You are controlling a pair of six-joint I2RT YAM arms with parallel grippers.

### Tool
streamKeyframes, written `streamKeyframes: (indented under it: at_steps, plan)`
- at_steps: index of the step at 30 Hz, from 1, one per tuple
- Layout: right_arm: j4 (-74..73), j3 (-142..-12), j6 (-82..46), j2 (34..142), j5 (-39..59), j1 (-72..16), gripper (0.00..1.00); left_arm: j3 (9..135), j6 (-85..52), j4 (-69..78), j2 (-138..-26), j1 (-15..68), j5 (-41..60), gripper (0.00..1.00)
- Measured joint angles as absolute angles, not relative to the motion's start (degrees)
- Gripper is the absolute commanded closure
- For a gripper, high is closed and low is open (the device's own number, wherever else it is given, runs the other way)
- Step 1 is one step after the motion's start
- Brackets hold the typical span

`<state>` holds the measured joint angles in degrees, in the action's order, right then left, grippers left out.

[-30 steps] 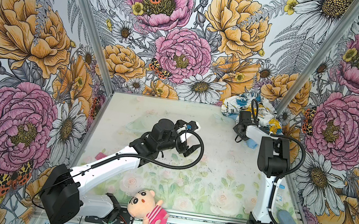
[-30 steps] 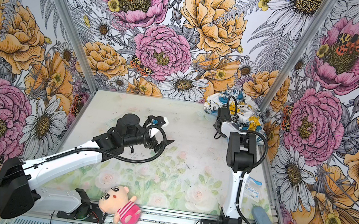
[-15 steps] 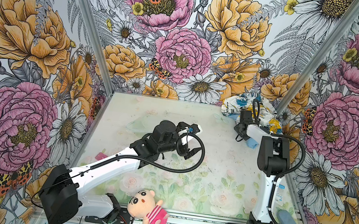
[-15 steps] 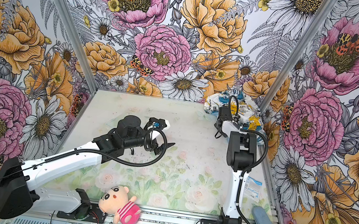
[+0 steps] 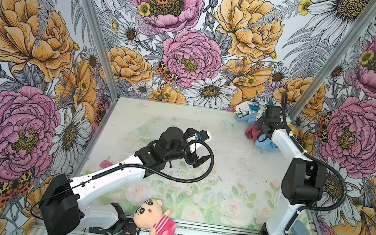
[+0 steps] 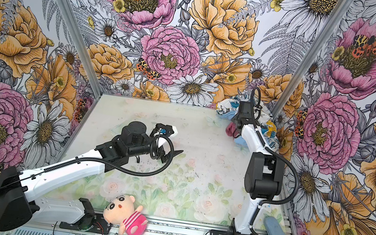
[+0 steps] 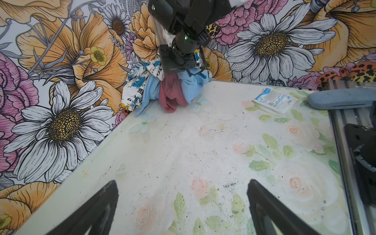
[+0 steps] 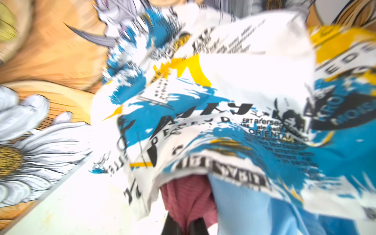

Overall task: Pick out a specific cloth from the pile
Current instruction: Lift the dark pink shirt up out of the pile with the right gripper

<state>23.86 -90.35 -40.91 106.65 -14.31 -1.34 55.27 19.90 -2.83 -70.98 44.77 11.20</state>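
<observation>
Left end effector (image 7: 182, 184): fingers spread wide and holding nothing, hovering over the bare middle of the worktop (image 7: 183, 142), well apart from the pile.
The cloth (image 7: 172, 95): a dusty rose bunch at the front of the heap in the far right corner. It is wedged between folds of light blue fabric (image 7: 193, 85), and its lower end seems to touch the worktop.
The pile (image 5: 244, 107): printed white cloth (image 8: 223, 85) drapes over the top, against the wall.
Right end effector (image 8: 183, 223): fingers pressed together, pinching the top of the cloth.
Step in hand: probably drawing the rose piece free.
Doing it well: lift slowly, up and towards the open middle, so the blue folds slip off. Check that no blue or printed edge is caught in the pinch. If neighbours drag along, the free arm could hold the heap down.
</observation>
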Motion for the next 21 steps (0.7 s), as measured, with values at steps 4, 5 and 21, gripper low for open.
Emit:
streamKeyframes:
  at_steps: [4, 5, 21]
  plan:
    - [27.29, -100.64, -38.57, 105.19, -13.21, -0.75, 1.00, 55.27, 19.88, -2.87, -70.43, 44.77, 10.33, 0.01]
    - [28.62, -104.71, -37.89, 105.54, -12.97, -0.67, 1.00, 55.27, 19.88, -2.87, -70.17, 44.77, 10.09, 0.01]
    - [36.97, -159.81, -36.38, 117.99, 8.45, -6.24, 1.00, 55.27, 19.86, -3.27, -63.66, 40.56, 5.56, 0.01]
